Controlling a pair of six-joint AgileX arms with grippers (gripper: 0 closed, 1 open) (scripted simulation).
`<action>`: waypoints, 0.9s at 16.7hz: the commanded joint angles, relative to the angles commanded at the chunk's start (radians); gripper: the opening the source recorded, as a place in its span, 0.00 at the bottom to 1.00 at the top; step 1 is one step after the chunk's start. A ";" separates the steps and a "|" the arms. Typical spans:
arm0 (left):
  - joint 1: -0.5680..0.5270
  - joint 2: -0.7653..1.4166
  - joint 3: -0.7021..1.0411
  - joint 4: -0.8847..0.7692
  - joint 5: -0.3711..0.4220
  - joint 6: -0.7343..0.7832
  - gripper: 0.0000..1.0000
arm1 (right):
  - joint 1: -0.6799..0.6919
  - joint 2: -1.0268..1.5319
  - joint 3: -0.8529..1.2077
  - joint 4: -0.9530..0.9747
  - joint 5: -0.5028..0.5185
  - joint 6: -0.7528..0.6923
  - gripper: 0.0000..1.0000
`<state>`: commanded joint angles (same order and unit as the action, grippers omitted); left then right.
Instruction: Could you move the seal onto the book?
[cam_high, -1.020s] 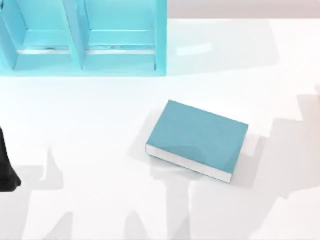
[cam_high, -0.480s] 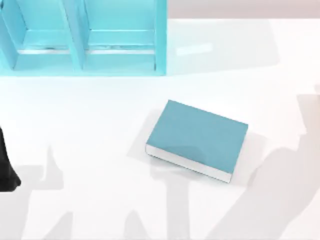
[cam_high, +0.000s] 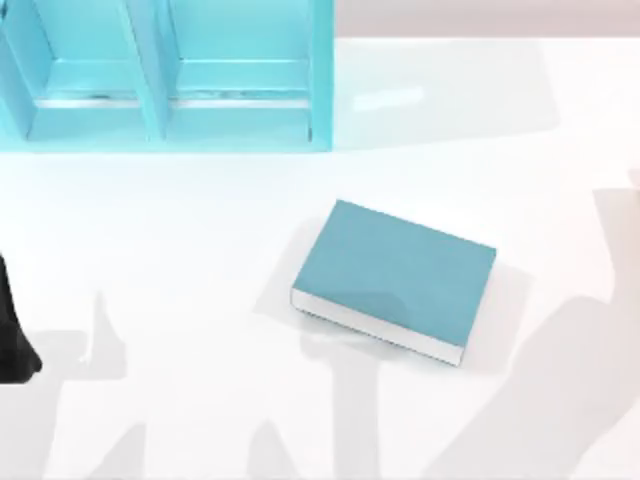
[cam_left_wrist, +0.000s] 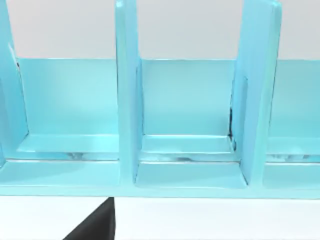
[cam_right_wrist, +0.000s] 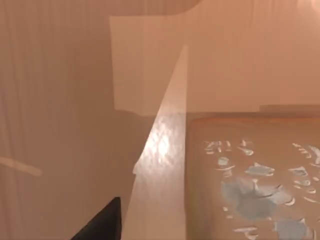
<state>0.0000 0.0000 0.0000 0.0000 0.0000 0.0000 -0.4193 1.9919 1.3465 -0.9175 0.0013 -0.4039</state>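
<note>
Lying flat near the middle of the white table (cam_high: 200, 230), a little toward its right and front edges, the book (cam_high: 400, 272) shows its plain teal-blue cover upward, its white page edges turned toward the front edge, the whole volume skewed at a slant to the table's sides. Nothing rests on its cover. The right wrist view shows a brown-tan surface close up, with a pale, flaked bluish mark on a rounded block face; whether that is the seal (cam_right_wrist: 250, 180) I cannot tell for sure, nor where it sits on the table. At the table's back left corner stands a teal shelf unit (cam_high: 165, 100) with upright dividers, well apart from the book; the left wrist view looks straight into its compartments. The left arm (cam_high: 12, 335) shows as a dark shape at the table's left edge. I cannot tell whether either gripper is open or closed
</note>
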 joint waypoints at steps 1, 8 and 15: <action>0.000 0.000 0.000 0.000 0.000 0.000 1.00 | 0.000 0.000 0.000 0.000 0.000 0.000 0.77; 0.000 0.000 0.000 0.000 0.000 0.000 1.00 | 0.000 0.000 0.000 0.000 0.000 0.000 0.25; 0.000 0.000 0.000 0.000 0.000 0.000 1.00 | 0.000 0.000 0.000 0.000 0.000 0.000 0.00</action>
<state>0.0000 0.0000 0.0000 0.0000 0.0000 0.0000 -0.4193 1.9919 1.3465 -0.9175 0.0013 -0.4039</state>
